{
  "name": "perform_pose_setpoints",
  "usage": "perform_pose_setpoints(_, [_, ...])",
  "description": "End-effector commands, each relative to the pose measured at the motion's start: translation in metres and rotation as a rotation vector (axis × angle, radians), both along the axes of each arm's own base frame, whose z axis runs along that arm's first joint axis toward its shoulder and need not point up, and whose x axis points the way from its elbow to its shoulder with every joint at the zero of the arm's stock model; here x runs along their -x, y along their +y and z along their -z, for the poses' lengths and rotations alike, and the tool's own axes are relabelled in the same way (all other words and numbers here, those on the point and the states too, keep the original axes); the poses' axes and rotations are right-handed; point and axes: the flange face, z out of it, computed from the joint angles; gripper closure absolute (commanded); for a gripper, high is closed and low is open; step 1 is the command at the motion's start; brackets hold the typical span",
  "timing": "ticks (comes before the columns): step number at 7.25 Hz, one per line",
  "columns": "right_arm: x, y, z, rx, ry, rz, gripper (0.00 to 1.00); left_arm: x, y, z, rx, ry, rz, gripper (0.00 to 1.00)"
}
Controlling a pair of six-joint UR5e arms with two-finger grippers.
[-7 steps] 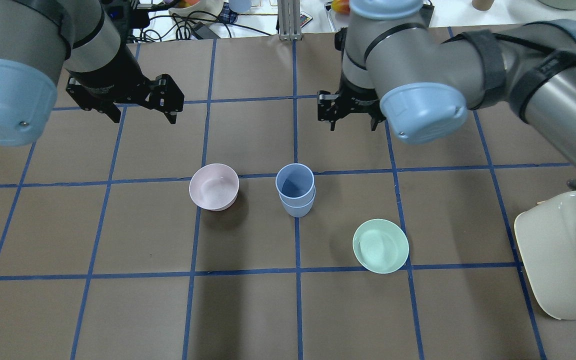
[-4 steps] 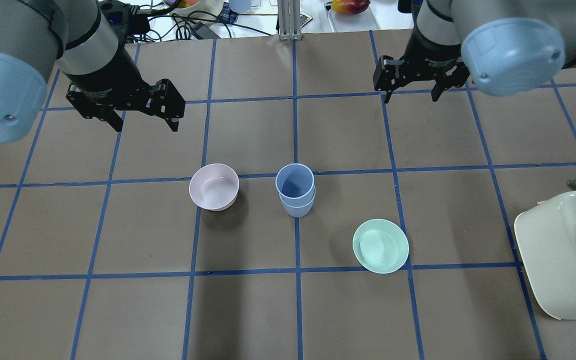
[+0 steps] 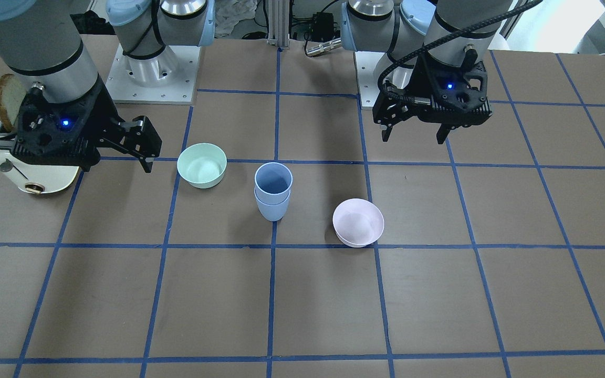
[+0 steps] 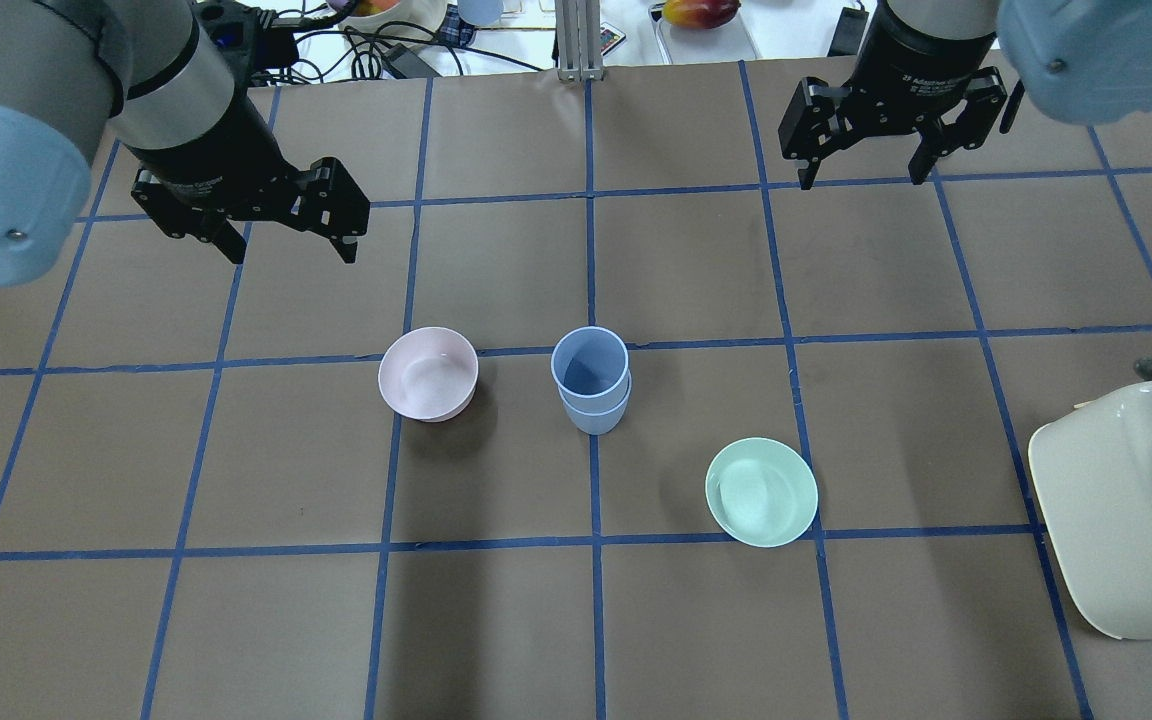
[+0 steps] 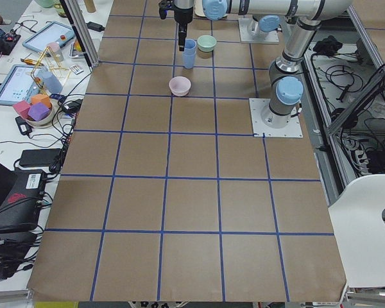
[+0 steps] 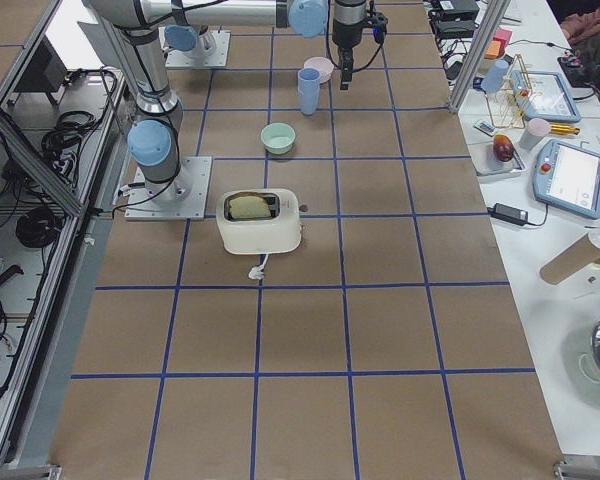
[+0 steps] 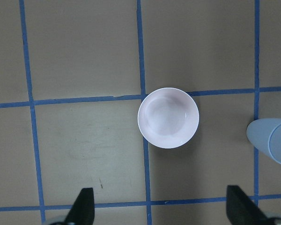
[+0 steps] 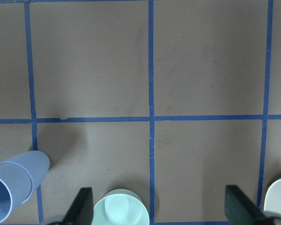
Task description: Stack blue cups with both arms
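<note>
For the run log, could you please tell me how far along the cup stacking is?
Done: the blue cups stand nested, one inside the other. In hand: nothing; the left end effector and right end effector hover open and empty. Left: nothing visible.

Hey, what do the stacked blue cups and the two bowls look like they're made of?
The blue cups: probably plastic, matte; even pale colour, thin rims, no glare. The pink bowl and green bowl: likely the same plastic or melamine, smooth with a faint sheen; glazed ceramic cannot be ruled out.
</note>
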Motion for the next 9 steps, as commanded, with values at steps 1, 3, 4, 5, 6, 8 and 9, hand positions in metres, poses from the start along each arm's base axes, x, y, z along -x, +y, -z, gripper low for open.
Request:
perform_pose_setpoints(1, [0.0016, 0.0016, 0.0014, -0.006, 0.004, 0.002, 0.00, -0.0001, 0.0002, 0.0008, -0.001, -0.001, 0.000, 0.00])
perform_pose_setpoints(3, [0.0018, 0.0021, 0.0006, -0.004, 0.006, 0.002, 0.00, -0.0001, 0.0007, 0.0000, 0.000, -0.001, 0.000, 0.00])
perform_pose_setpoints(4, [-0.0011, 0.0045, -0.0065, 0.009, 0.001, -0.003, 0.00, -0.0001, 0.0007, 0.0000, 0.000, -0.001, 0.000, 0.00])
perform_pose_setpoints(5, [-0.0032, 0.0056, -0.0035, 0.003, -0.003, -0.004, 0.00, -0.0001, 0.0007, 0.0000, 0.000, -0.001, 0.000, 0.00])
perform_pose_setpoints(6, [-0.0044, 0.0049, -0.0019, 0.000, -0.006, -0.006, 0.00, -0.0001, 0.0007, 0.0000, 0.000, -0.001, 0.000, 0.00])
perform_pose_setpoints(8, [-0.0024, 0.0057, -0.0026, 0.000, -0.003, -0.003, 0.00, -0.0001, 0.0007, 0.0000, 0.000, -0.001, 0.000, 0.00])
perform_pose_setpoints(9, [-0.0018, 0.0052, -0.0035, 0.003, -0.005, -0.001, 0.00, -0.0001, 0.0007, 0.0000, 0.000, -0.001, 0.000, 0.00])
